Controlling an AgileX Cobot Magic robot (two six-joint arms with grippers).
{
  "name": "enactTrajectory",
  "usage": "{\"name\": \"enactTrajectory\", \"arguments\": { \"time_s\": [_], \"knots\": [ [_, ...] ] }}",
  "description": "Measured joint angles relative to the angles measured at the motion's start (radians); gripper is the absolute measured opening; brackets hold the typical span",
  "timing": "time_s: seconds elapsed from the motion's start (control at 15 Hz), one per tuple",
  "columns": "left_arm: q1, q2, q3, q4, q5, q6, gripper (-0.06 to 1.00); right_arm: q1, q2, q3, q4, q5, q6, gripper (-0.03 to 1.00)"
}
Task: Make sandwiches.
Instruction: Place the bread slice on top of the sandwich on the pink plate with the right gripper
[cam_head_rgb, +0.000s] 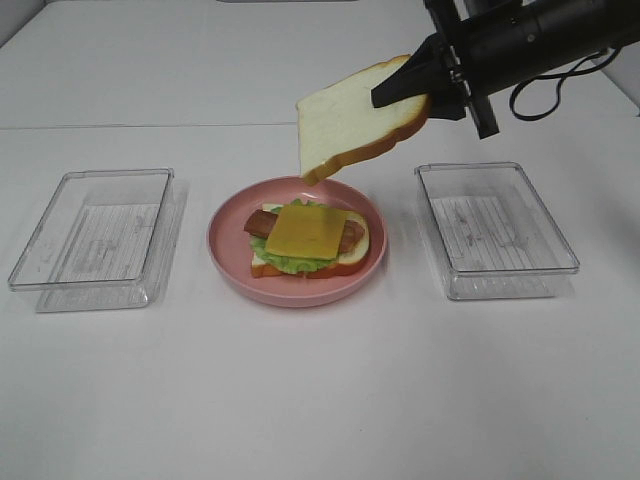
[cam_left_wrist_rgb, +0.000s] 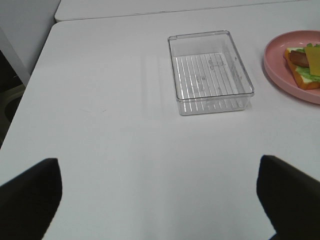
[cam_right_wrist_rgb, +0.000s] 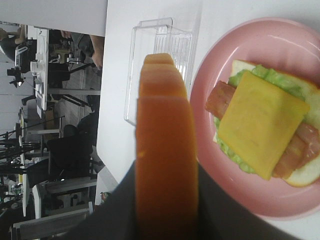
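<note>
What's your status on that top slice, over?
Right pincer shut on top bread slice, hanging above the pink plate. Left pincer open, empty. Open sandwich ready: cheese uppermost. Nothing in the way.

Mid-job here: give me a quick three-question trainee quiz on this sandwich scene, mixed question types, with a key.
1. True or false: the right tool grips a bread slice above the plate.
2. What lies on top of the stack on the plate? A) lettuce B) cheese C) bacon
3. Fill in: the left tool is ____ and holds nothing.

Key:
1. True.
2. B: the cheese is uppermost, over bacon and lettuce.
3. Open.
</note>
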Motion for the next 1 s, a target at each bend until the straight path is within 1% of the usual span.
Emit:
{"name": "enactTrajectory", "arguments": {
  "time_s": [0.13, 0.27, 0.4, 0.53, 0.6, 0.8, 1.0],
  "knots": [
    [0.000, 0.000, 0.000, 0.000, 0.000, 0.000, 0.98, 0.026, 0.052, -0.036, 0.005, -0.021, 0.014, 0.23],
    [0.000, 0.000, 0.000, 0.000, 0.000, 0.000, 0.98, 0.057, 0.100, -0.044, 0.007, -0.077, 0.025, 0.23],
    [0.000, 0.000, 0.000, -0.001, 0.000, 0.000, 0.98, 0.086, 0.143, -0.044, 0.042, -0.105, 0.023, 0.23],
    [0.000, 0.000, 0.000, -0.001, 0.000, 0.000, 0.98, 0.116, 0.175, -0.046, 0.083, -0.106, 0.000, 0.23],
    [0.000, 0.000, 0.000, -0.001, 0.000, 0.000, 0.98, 0.128, 0.190, -0.046, 0.088, -0.106, -0.004, 0.23],
    [0.000, 0.000, 0.000, -0.002, 0.000, 0.000, 0.98, 0.135, 0.243, -0.046, 0.088, -0.107, -0.008, 0.23],
    [0.000, 0.000, 0.000, -0.002, 0.000, 0.000, 0.98, 0.135, 0.249, -0.046, 0.085, -0.118, -0.009, 0.23]
  ]
}}
